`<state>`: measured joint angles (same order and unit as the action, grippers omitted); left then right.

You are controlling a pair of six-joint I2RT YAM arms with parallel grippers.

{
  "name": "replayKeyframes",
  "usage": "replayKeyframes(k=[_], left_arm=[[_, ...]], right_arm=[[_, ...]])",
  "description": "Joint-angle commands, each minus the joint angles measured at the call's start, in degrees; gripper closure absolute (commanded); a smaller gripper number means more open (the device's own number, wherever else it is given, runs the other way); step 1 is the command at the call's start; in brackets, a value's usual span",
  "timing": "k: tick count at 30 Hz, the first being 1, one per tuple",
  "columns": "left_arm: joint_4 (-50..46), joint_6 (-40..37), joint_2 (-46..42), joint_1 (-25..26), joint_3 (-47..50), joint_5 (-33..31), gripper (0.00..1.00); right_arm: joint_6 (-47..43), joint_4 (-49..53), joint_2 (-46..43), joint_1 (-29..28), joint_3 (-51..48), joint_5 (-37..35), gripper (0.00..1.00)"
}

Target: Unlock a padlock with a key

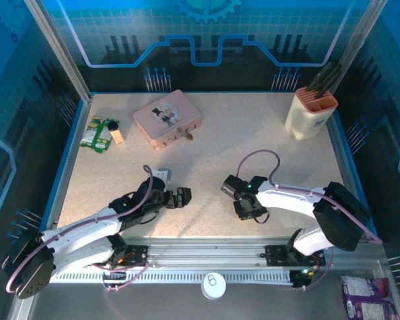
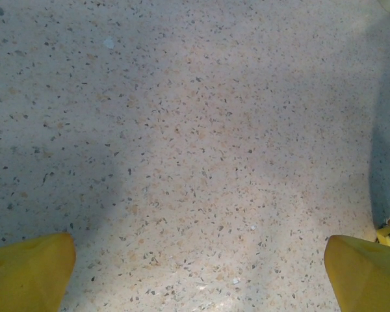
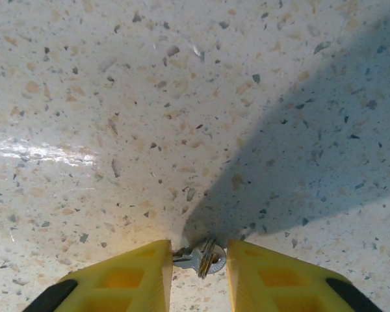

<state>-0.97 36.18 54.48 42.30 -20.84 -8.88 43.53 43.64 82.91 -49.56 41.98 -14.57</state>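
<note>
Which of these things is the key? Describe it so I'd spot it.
Start at the speckled table, then follow the right arm to its tip. Between its yellow jaws lies the key: tiny and silvery, unlike the big pink tin farther back.

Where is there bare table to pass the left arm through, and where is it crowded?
Free: the broad middle between the pink tin and the utensil holder. Crowded: far left, green packet and small block beside the tin.

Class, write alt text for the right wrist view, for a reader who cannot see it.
A small silvery key sits between the two yellow fingertips of the right pincer, just above a speckled table; a dark shadow crosses the right side.
</note>
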Motion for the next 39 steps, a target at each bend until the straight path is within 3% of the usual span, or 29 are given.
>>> replayKeyframes(k=[1,15,28,34,39], left_arm=[[0.97,1.37,0.24,0.67,-0.26,-1.87,0.01],[3.27,3.27,-1.82,1.38,1.33,-4.26,0.01],[6.26,2.53,1.17,2.49,-0.08,-1.55,0.01],[11.99,-4.58,2.65,4.47,-0.47,3.08,0.01],[22.12,-14.34,3.93,6.90,0.50,7.33,0.01]], right_arm=[[1.02,0.85,1.04,-0.95,-0.32,-1.12,0.74],[2.70,2.31,2.68,-2.55,0.98,-3.83,1.00],[4.51,-1.35,-12.30,-1.05,-0.41,-2.58,1.00],[3.98,-4.34,-20.60,1.07,-0.35,1.41,1.00],[2.38,-6.17,-25.64,2.28,2.60,5.54,1.00]])
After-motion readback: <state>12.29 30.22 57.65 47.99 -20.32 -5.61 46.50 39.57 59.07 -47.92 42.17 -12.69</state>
